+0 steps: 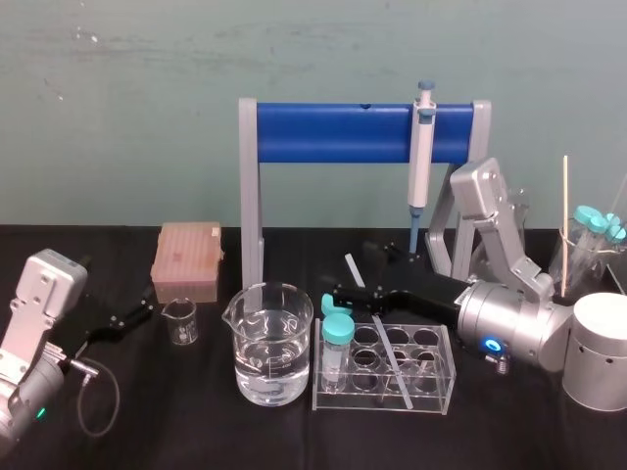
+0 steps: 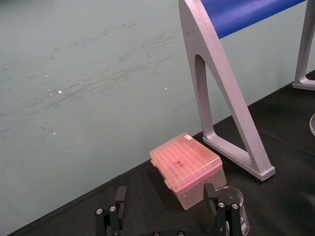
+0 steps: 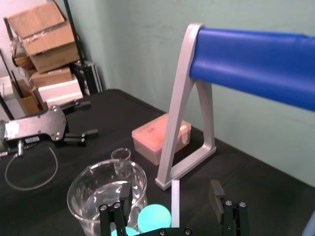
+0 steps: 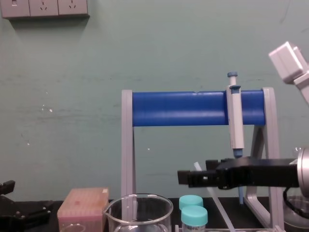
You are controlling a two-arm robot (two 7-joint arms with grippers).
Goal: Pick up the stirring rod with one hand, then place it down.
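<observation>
Arm on the left side lies parked low on the black table [image 1: 196,431]. Its left gripper [image 1: 145,305] has the 2 fingers [image 2: 119,196] apart and holds nothing; the gripper body is cut off by the frame edge in the left wrist view. Just past it stands a pink tip box [image 1: 188,259]. Before the box is a small beaker [image 1: 180,321], empty and partly hidden behind 1 finger in the left wrist view.

Next comes a big beaker [image 1: 269,343] with water in its lower half. Behind it rises a grey stand [image 1: 251,196] with a blue bar [image 1: 333,132]. A clear tube rack [image 1: 431,377] holds 2 tubes [image 1: 336,348] with teal caps at its left end.

The stirring rod [image 1: 390,354] stands tilted. Its lower part goes down into the rack and its upper end sticks up toward the stand. Its middle is hidden by the right gripper [image 1: 361,272], which reaches in from the right above the rack. The fingers [image 3: 215,191] of this gripper are spread to both sides of the rod. The rod is in the gap between them, and I cannot tell if any finger touches it. Where its lower tip rests is hard to see through the clear plastic.

A grey-white pipette [image 1: 421,147] hangs on the bar; in the chest view its blue tip passes behind the black gripper body. At far right, a beaker with capped tubes [image 1: 593,230] and a white cylinder [image 1: 600,352] are cut off by the edge.
</observation>
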